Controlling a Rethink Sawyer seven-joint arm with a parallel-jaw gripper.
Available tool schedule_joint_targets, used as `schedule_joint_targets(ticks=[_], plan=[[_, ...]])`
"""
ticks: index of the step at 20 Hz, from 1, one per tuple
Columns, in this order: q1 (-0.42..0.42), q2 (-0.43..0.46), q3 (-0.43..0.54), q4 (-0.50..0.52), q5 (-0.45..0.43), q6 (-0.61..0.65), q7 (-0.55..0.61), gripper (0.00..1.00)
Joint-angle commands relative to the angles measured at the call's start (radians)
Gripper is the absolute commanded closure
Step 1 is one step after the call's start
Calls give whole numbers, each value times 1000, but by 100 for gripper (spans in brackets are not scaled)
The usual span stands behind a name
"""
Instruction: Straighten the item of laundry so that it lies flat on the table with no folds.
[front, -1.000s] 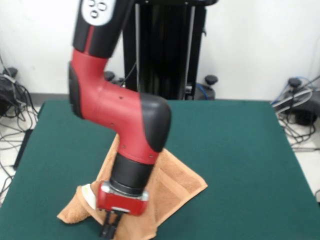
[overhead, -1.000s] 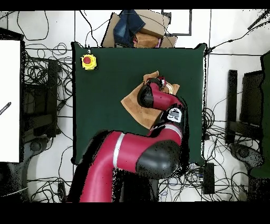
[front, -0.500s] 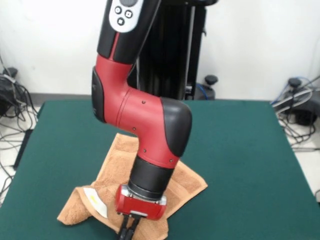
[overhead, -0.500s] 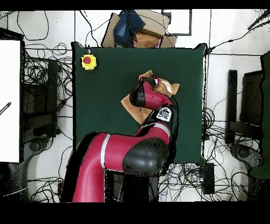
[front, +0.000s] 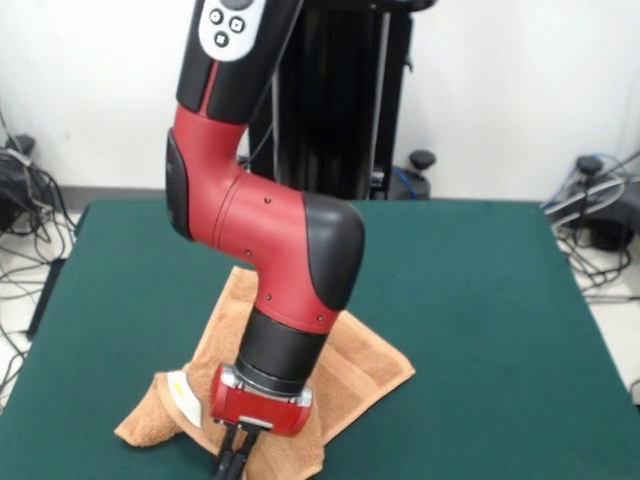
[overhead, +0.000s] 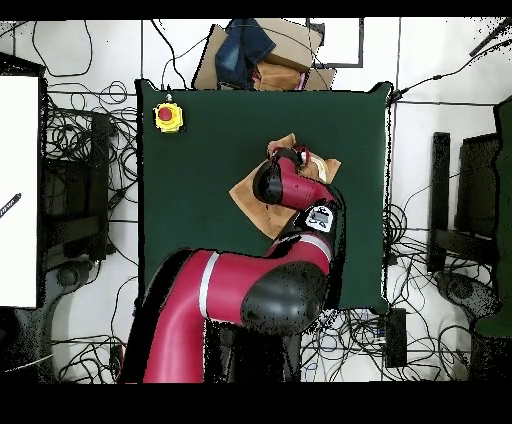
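One towel (front: 355, 365), not flat yet, with most of the job left.
It lies bunched on the green surface (front: 480, 300), close to the edge far from the robot's base, with a flap turned over near the white label (front: 185, 392) and a raised fold under the arm. The red arm (front: 270, 240) reaches down over it, and the fingers (front: 232, 463) look pressed close together at the towel's edge, maybe pinching cloth, but I cannot tell for sure. The folds need pulling out and the corners spreading.
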Motion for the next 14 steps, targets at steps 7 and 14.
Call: schedule_joint_targets(ticks=[7, 14], plan=[[28, -266, -15, 290, -11, 405, 143, 100], [13, -317, 14, 306, -27, 480, 148, 100]])
